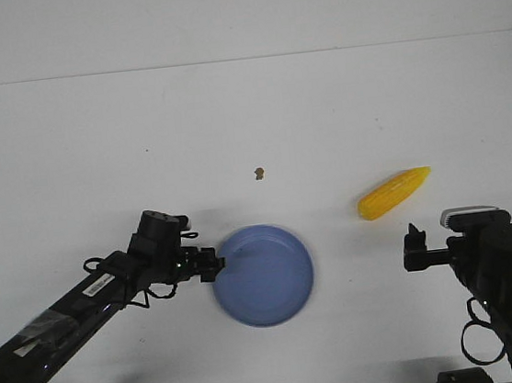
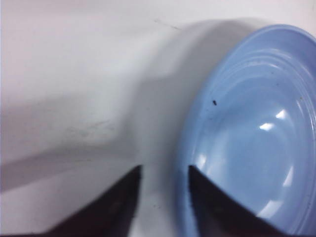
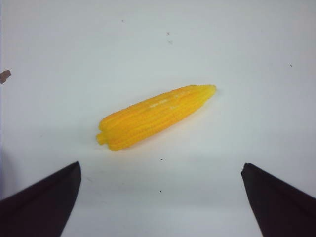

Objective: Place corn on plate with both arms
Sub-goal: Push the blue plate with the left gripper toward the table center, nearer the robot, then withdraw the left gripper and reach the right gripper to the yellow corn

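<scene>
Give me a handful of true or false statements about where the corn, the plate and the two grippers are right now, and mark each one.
1. The corn lies on the plate. False: it lies on the table, to the plate's right.
2. The right gripper is open, holding nothing. True.
3. The left gripper straddles the plate's rim. True.
4. The plate holds food. False: it is empty.
5. The corn's pointed end faces the plate. False: it points away.

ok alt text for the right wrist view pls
A yellow corn cob lies on a white table, untouched, ahead of the open right gripper, whose two dark fingertips show at the lower corners. A small brown speck sits at one edge.
</scene>
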{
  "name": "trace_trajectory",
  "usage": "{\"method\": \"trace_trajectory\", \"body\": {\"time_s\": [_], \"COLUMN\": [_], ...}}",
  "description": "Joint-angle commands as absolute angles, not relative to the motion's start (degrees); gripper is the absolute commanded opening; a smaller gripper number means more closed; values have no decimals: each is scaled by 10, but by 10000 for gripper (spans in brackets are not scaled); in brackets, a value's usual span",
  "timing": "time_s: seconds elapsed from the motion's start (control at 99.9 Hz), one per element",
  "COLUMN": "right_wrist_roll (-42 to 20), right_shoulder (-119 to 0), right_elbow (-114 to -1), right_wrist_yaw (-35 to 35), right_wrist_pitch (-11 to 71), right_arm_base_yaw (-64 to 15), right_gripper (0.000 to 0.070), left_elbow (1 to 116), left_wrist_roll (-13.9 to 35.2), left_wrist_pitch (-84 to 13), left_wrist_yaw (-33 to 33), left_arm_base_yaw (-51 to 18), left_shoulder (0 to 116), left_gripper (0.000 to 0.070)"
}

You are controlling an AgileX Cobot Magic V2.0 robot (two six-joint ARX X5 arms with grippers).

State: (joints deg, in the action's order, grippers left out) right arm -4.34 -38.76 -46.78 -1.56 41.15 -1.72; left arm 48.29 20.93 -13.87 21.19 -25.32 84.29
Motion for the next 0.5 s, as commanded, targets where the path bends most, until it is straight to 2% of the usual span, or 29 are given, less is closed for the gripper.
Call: {"method": "trace_trajectory", "body": {"time_s": [0.0, 0.17, 0.37, 0.491], "right_wrist_roll": [-47, -48, -48, -53], "right_shoulder": [-389, -389, -389, -389], "right_elbow": [-477, -477, -477, -477], "right_wrist_yaw": [-17, -17, -17, -17], "right_wrist_pitch": [408, 407, 405, 403], "right_arm_base_yaw": [-17, -17, -17, -17], "right_gripper": [698, 698, 698, 698], "left_elbow": [488, 488, 491, 491], "left_wrist_roll": [213, 209, 157, 98], "left_wrist_pitch": [-136, -128, -107, -130], "left_wrist_yaw": [215, 215, 208, 122], "left_arm_base_yaw": [-256, -256, -237, -221], "left_shoulder": [852, 834, 759, 701], "left_gripper": [395, 557, 558, 558]}}
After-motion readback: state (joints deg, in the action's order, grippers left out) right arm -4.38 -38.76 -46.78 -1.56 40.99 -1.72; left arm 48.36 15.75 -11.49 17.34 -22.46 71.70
